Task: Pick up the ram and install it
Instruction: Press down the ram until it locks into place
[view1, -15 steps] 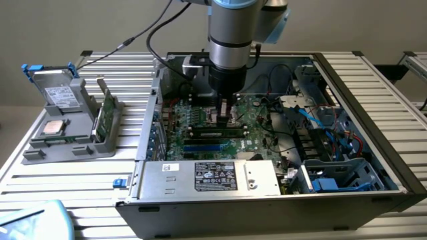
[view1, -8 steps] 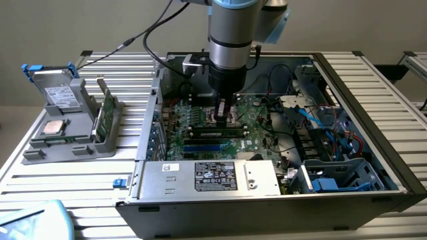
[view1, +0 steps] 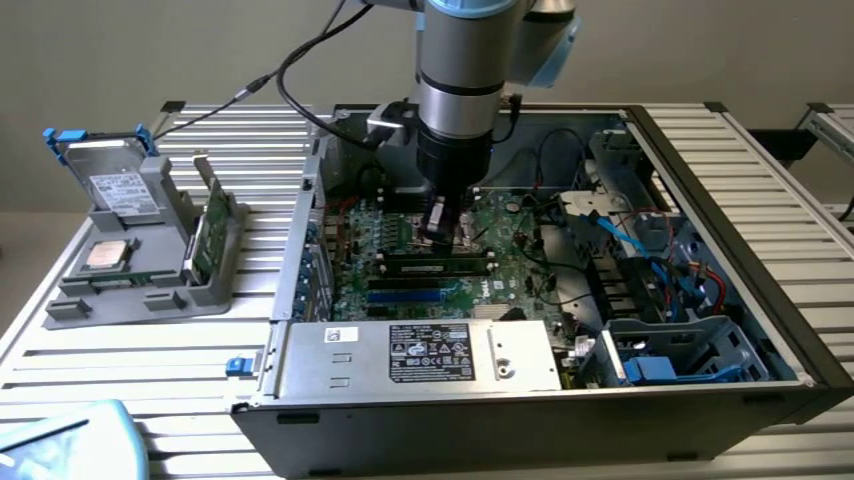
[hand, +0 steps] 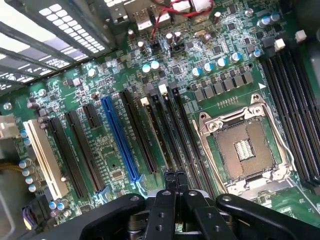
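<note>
My gripper (view1: 438, 234) hangs inside the open computer case (view1: 787, 330), low over the green motherboard (view1: 514, 245). Its jaws are shut and nothing shows between them. Just in front of the fingertips, a long ram stick (view1: 430, 266) with a pale label stands on edge in a motherboard slot. I cannot tell whether the fingers touch it. In the wrist view the shut gripper (hand: 175, 176) points at the dark memory slots (hand: 165, 130) beside the empty processor socket (hand: 245, 147). A green expansion card (view1: 204, 232) stands upright in the grey rack (view1: 160, 290) outside the case.
The grey rack at the exterior view's left also holds a square silver processor chip (view1: 107, 256) and a boxy silver drive (view1: 120, 187). The power supply (view1: 420, 355) fills the case's near side. Loose cables (view1: 667, 260) and a drive cage (view1: 674, 355) crowd the exterior view's right.
</note>
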